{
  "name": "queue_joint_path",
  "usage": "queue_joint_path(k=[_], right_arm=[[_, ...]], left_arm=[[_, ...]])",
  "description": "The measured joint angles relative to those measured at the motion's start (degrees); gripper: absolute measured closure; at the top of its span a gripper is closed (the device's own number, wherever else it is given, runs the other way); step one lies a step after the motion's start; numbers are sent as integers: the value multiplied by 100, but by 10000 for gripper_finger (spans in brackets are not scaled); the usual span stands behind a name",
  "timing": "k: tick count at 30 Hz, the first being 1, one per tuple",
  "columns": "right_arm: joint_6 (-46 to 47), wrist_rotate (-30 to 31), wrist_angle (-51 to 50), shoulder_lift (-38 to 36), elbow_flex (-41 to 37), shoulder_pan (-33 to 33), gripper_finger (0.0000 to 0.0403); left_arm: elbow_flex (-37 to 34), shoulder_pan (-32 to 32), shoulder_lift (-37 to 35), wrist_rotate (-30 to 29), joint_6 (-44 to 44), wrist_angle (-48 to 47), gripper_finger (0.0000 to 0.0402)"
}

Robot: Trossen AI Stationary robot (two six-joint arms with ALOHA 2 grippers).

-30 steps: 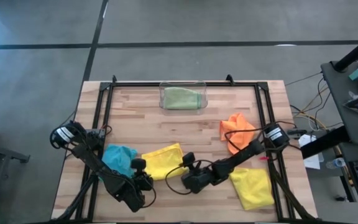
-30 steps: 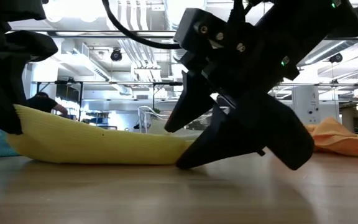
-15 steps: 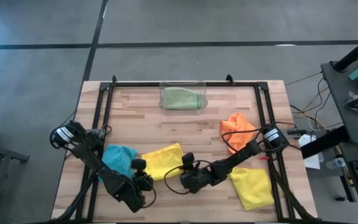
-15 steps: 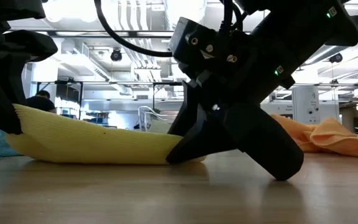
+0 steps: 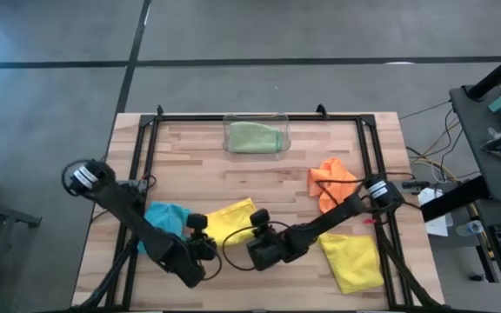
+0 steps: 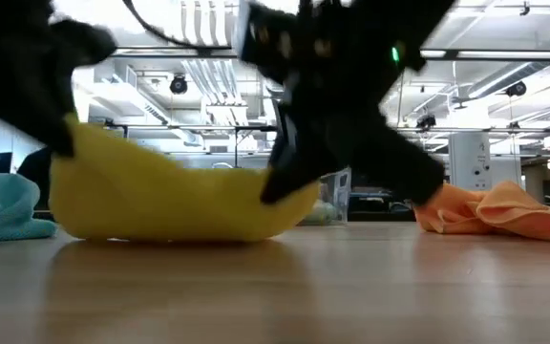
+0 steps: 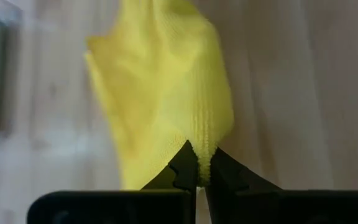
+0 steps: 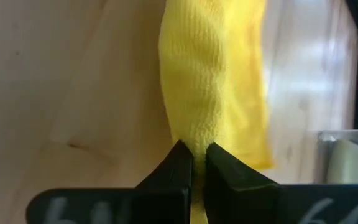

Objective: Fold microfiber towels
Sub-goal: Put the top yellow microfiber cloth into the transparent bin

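Observation:
A yellow towel [image 5: 230, 221] lies in the near middle of the table. My left gripper [image 5: 204, 245] is shut on its near left end and my right gripper [image 5: 252, 240] on its near right end. In the low view the towel [image 6: 170, 196] sags between the two holds. A blue towel [image 5: 166, 217] lies crumpled to its left. An orange towel [image 5: 330, 181] and a second yellow towel [image 5: 355, 261] lie on the right. A pale green towel [image 5: 253, 137] sits in the clear bin. My left gripper pinches the yellow towel's near left edge [image 7: 202, 144] between its two fingers, slanting down from the near side. That end [image 6: 82, 143] is raised off the table. One layer or several, I cannot tell. My right gripper pinches the towel's near right end [image 8: 194, 134] between its two fingers, where the cloth bunches into a ridge. It slants down from the near right. That end [image 6: 289, 191] is lifted, and the slack middle [image 6: 170, 229] rests on the table.
The clear bin [image 5: 257, 135] stands at the far middle. A black frame rail [image 5: 143, 165] runs along each side of the wooden table [image 5: 233, 178]. Bare wood shows between the bin and the yellow towel.
My right gripper has shut on the yellow towel's near right end. Both grippers have then risen, lifting both ends off the table. The towel, which lay low and long, now stands taller and more bunched, with its middle sagging to the wood.

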Motion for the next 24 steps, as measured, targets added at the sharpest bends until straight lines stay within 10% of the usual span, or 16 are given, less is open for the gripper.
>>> queue_joint_path(k=[24], right_arm=[[-217,-368,-1560,-2403,112,-1240,395]], left_arm=[[-212,2808,-2347,-9,3947,1177,401]])
